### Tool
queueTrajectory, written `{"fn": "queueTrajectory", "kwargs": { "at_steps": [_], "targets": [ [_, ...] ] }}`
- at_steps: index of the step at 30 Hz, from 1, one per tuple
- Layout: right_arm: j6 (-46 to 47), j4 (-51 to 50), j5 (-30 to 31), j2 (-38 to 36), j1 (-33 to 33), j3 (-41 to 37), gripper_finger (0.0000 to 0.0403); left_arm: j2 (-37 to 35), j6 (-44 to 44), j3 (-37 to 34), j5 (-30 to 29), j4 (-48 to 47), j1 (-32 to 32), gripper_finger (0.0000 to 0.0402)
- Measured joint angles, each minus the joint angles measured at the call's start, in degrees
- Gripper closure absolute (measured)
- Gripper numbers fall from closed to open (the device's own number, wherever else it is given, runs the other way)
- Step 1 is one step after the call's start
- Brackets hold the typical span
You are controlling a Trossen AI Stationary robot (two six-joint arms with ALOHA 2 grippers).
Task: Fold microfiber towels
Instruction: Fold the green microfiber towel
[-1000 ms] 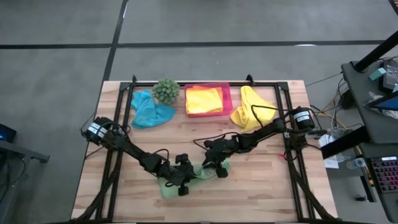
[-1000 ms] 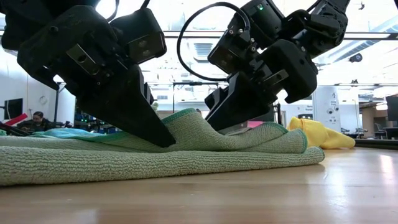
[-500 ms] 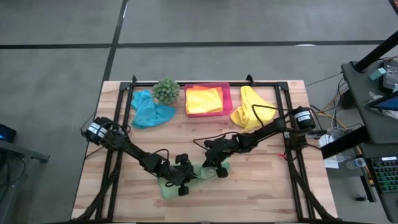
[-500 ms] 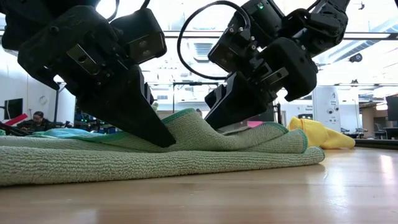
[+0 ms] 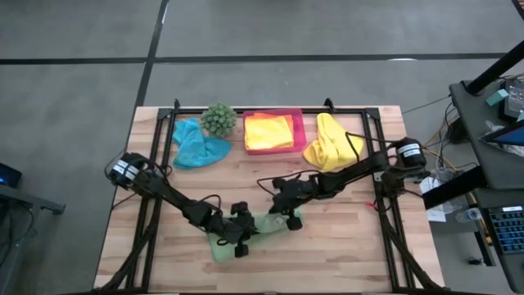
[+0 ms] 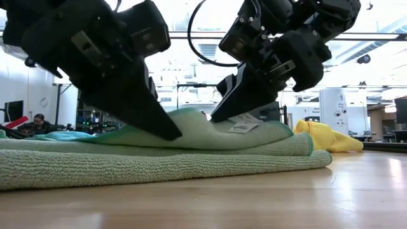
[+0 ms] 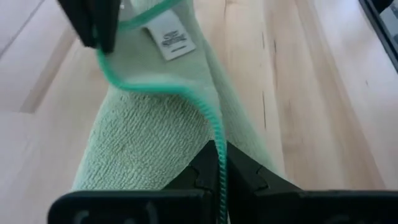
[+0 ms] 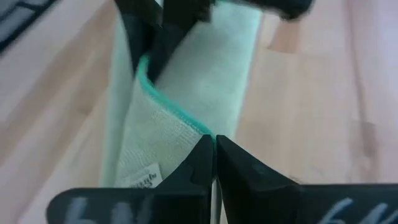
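Observation:
A light green microfiber towel with a darker green hem lies near the table's front edge, its lower layers flat on the wood. My left gripper and my right gripper are both shut on its raised top layer. In the low view the left gripper stands left and the right gripper right. A white label shows on the lifted part. My left gripper pinches the towel's hemmed edge between its two fingers, slanting down from the table's left. That edge is lifted off the layers below, which stay on the table. My right gripper pinches the same hemmed edge farther along, close to the label, slanting down from the table's right. The cloth between the two grippers arches up, a little slack, clear of the lower layers.
At the far edge stand a pink tray holding a folded yellow towel, a spiky green plant, a crumpled teal towel and a crumpled yellow towel. Bare wood lies between them and the green towel.
My right gripper has risen a little with the towel's edge. The top layer now arches higher off the layers below, and its white label has come into sight in the low view. The lower layers have stayed flat on the table.

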Motion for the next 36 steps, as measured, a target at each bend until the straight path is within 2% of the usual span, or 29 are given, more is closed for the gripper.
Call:
{"fn": "queueTrajectory", "kwargs": {
  "at_steps": [4,11,19,36],
  "targets": [
    [-1.15,-1.71,4.59,-1.18,-0.02,-0.02,0.0394,-1.1,0.57,0.02,-0.29,-0.52,0.49,0.0402],
    [-3.01,-4.85,12.15,-3.64,-0.93,0.0,0.0394,-2.6,7.23,0.02,-0.85,-0.39,2.93,0.0402],
    [-3.97,-8.53,19.72,-4.15,-3.84,0.0,0.0394,-5.82,9.45,0.04,-4.69,-6.73,7.94,0.0402],
    [-2.45,-9.42,24.27,-4.15,-5.46,0.03,0.0394,-9.05,9.45,0.04,-7.14,-22.58,12.0,0.0402]
  ]
}}
